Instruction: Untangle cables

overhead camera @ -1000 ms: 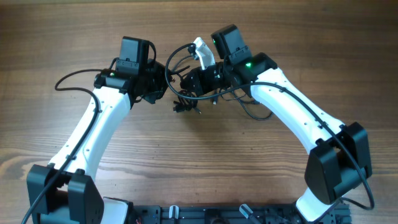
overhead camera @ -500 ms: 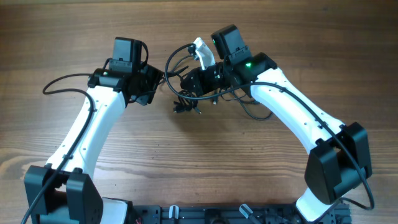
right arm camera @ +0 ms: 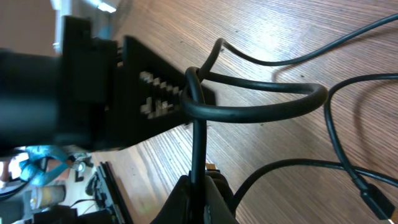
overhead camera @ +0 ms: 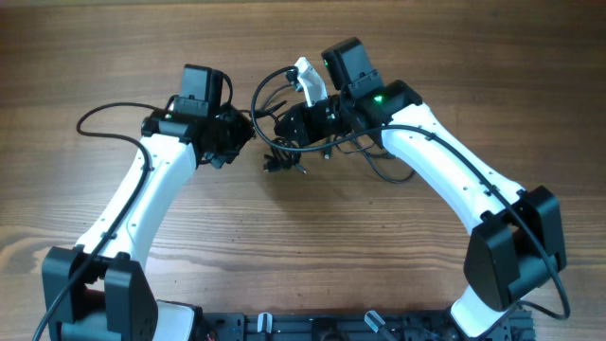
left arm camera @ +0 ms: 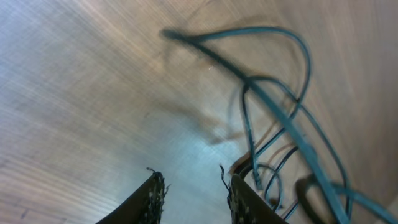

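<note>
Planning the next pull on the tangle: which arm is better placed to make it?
Probably the left. The right gripper is shut on a cable and can anchor it. The left gripper has its jaws apart with nothing between them, right beside the loose loops, so it is free to grab and pull.

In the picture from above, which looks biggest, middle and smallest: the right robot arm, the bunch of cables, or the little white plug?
Largest to smallest, as seen from overhead:
1. The right arm, by far the biggest.
2. The cables, a small tangle between the grippers.
3. The white plug, smallest, though it sits a bit raised, nearer the camera.
</note>
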You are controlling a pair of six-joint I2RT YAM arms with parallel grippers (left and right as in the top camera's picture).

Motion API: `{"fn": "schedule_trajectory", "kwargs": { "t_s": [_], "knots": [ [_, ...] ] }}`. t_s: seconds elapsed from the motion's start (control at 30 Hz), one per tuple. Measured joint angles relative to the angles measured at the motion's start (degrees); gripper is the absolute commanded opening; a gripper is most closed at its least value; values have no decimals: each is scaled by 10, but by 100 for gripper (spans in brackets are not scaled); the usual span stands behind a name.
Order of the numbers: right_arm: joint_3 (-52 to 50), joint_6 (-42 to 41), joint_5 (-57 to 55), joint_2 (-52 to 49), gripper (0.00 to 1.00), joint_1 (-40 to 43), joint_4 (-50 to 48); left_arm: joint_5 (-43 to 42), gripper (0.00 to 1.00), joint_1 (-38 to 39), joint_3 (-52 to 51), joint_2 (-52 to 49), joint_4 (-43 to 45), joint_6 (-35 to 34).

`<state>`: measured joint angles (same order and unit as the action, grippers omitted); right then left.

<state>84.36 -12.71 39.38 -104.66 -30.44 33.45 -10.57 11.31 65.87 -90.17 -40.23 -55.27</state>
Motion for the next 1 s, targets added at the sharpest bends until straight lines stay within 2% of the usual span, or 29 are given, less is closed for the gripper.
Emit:
{"fn": "schedule_trajectory", "kwargs": {
  "t_s": [0.2, 0.37, 0.63, 0.8, 1.0],
  "knots": [
    [0, -8, 61, 0, 4, 10, -5, -9, 38, 0, -32, -2, 95, 10],
    [0, -56, 141, 0, 4, 59, -43, -13, 39, 0, -33, 3, 146, 26],
    [-2, -228, 296, 0, 4, 155, -197, -15, 39, 2, -33, 68, 202, 40],
    [-2, -351, 362, 0, 4, 161, -293, -37, 41, 21, -34, 84, 272, 42],
    [-2, -441, 415, 0, 4, 159, -351, -48, 41, 59, -34, 84, 325, 42]
  ]
}}
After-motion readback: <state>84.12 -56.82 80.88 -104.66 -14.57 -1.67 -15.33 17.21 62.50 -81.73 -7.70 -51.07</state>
